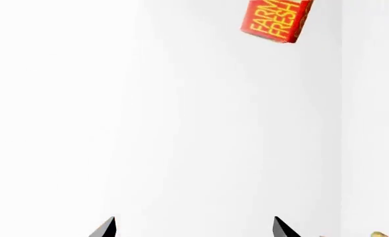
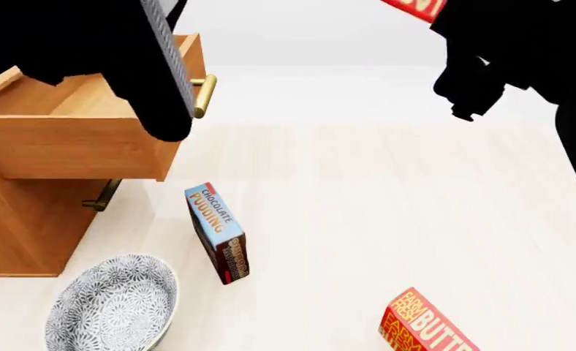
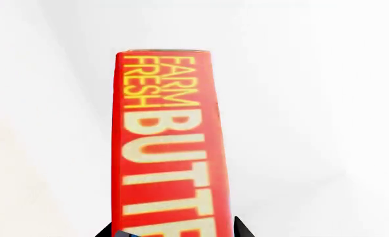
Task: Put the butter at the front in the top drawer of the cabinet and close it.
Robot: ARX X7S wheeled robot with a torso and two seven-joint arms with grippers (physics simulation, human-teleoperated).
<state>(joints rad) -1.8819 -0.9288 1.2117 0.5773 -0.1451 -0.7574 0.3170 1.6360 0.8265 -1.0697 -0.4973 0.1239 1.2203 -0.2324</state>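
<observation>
My right gripper (image 3: pixel 171 232) is shut on a red butter box (image 3: pixel 165 148) with yellow "FARM FRESH BUTTER" lettering and holds it high in the air; in the head view the box (image 2: pixel 417 7) shows at the top edge by my right arm (image 2: pixel 503 51). A second identical butter box (image 2: pixel 427 330) lies on the table nearest me. The cabinet (image 2: pixel 20 219) stands at the left with its top drawer (image 2: pixel 74 142) pulled open, brass handle (image 2: pixel 203 95) forward. My left arm (image 2: pixel 93 44) hangs over the drawer. My left gripper (image 1: pixel 194 229) is open and empty; a butter box (image 1: pixel 275 19) shows far beyond it.
A blue "CHOCOLATE PUDDING" box (image 2: pixel 218 232) stands on the light wooden table (image 2: pixel 366 205) in front of the cabinet. A patterned grey bowl (image 2: pixel 112 303) sits at the front left. A lower drawer's handle (image 2: pixel 101 197) shows under the open drawer.
</observation>
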